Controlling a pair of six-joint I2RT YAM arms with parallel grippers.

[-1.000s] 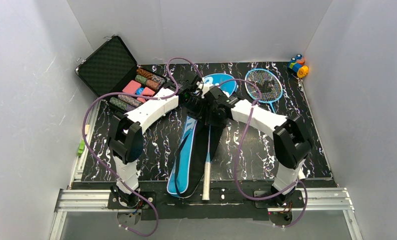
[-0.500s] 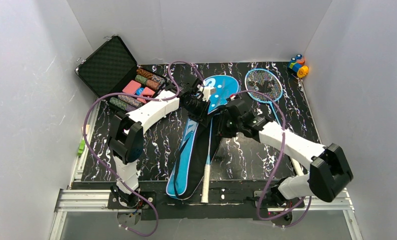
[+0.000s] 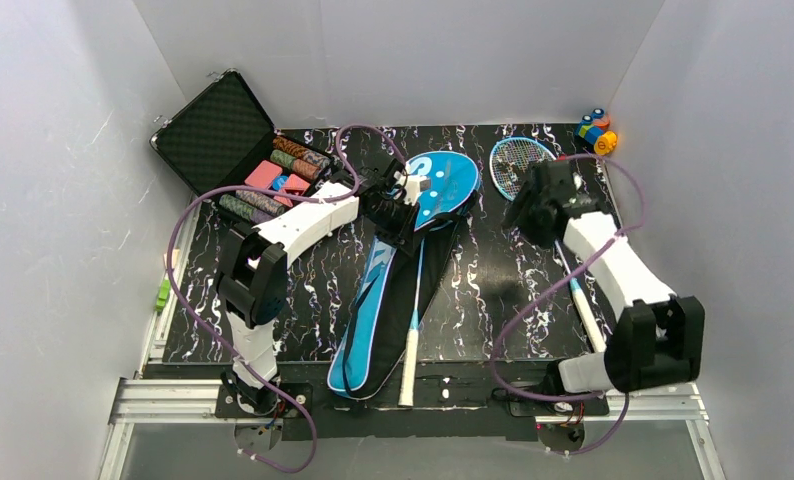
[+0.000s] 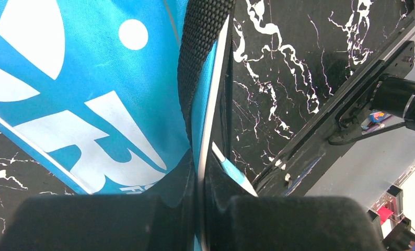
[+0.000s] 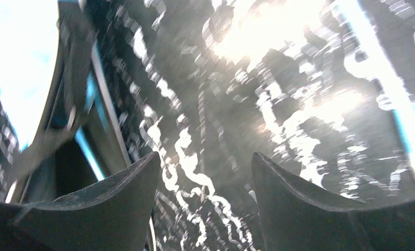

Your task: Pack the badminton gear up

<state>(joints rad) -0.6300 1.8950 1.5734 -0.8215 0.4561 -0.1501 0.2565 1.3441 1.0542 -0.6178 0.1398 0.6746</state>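
Got the left gripper [image 4: 200, 180] clamped tight on the white-piped edge of the blue bag [image 3: 371, 300], right beside the black strap [image 4: 203, 47], with one racket [image 3: 410, 350] lying along the bag mid-table, white handle toward the arm bases. Seeing the right gripper [image 5: 205, 162] spread wide open over the marbled table [image 3: 473, 290], close by the second racket [image 3: 510, 160] toward the far right corner.

bag [image 3: 451, 178] left of racket [image 3: 509, 163]
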